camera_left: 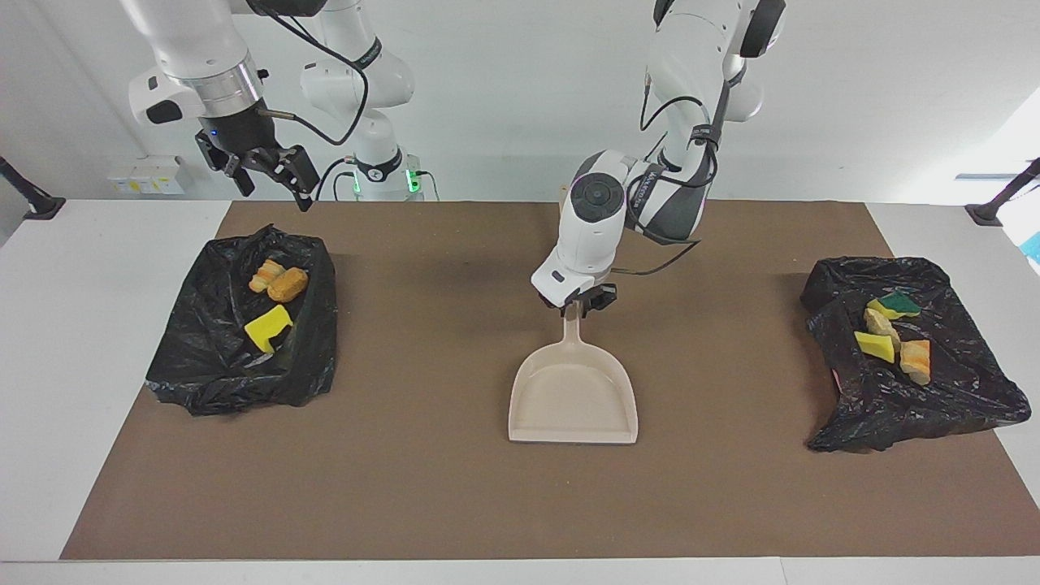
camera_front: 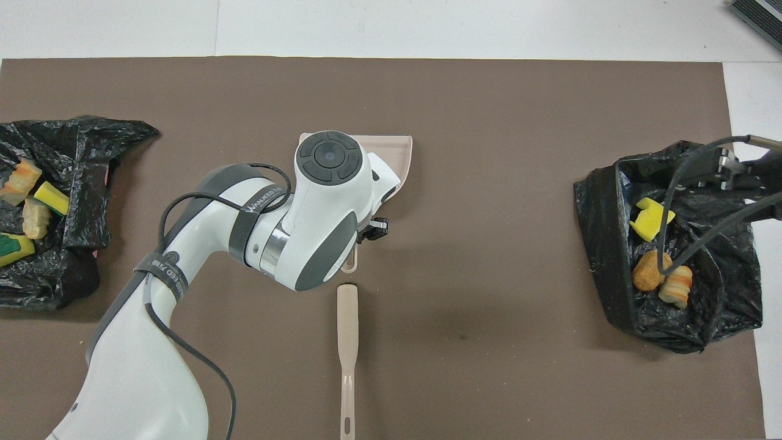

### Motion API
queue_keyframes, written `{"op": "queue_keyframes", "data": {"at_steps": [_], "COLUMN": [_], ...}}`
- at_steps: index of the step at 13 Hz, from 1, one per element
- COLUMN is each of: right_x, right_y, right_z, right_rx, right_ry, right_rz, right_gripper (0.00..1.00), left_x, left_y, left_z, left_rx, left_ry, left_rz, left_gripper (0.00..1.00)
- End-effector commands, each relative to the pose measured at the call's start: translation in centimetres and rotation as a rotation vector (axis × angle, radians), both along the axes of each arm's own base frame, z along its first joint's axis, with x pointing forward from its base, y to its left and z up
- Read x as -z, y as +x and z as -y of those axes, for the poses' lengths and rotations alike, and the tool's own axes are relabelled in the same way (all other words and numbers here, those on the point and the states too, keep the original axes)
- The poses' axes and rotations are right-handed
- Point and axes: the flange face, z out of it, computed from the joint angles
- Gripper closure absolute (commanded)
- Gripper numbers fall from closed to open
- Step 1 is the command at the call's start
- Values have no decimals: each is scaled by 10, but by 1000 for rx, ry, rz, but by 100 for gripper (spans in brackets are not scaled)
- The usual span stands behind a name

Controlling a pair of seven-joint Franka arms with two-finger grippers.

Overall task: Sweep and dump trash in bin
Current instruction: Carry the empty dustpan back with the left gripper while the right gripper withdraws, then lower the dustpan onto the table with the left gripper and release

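Trash (camera_left: 890,337) lies in two black bags (camera_left: 244,341) at the surface's two ends. We note the left tool (camera_left: 580,302) at the dustpan (camera_left: 573,398) handle mid-surface, grip unclear; right tool (camera_left: 268,175) spread apart over its bag.

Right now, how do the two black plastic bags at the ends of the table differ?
The black plastic bag at the right arm's end holds three pieces: two tan-orange chunks and one yellow sponge piece. The black plastic bag at the left arm's end holds four, one of them a green-backed sponge. The right gripper hangs over the first bag; no gripper is over the second. Both lie open on the brown mat.
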Motion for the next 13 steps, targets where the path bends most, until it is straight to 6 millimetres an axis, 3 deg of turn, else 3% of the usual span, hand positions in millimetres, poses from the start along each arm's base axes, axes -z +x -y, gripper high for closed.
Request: {"op": "queue_keyframes", "data": {"at_steps": [1,5,8,13], "right_x": [-13,-14,-14,-18], "right_y": [4,4,4,2], "right_z": [-5,-3,-4,3], "right_rx": [-95,-115,-111,-93], "right_ry": [-11,0,0,9], "right_rz": [-16,-19,-16,-5], "right_gripper": [0,0,0,0], "left_x": [-32,-78,-127,-164], "left_y": [-1,32,49,67], "left_z": [-16,-84,-162,-268], "left_rx": [-30,-105,-131,-40], "left_ry": [-7,-30,-47,-44], "left_rz": [0,54,100,87], "left_gripper": [0,0,0,0]}}
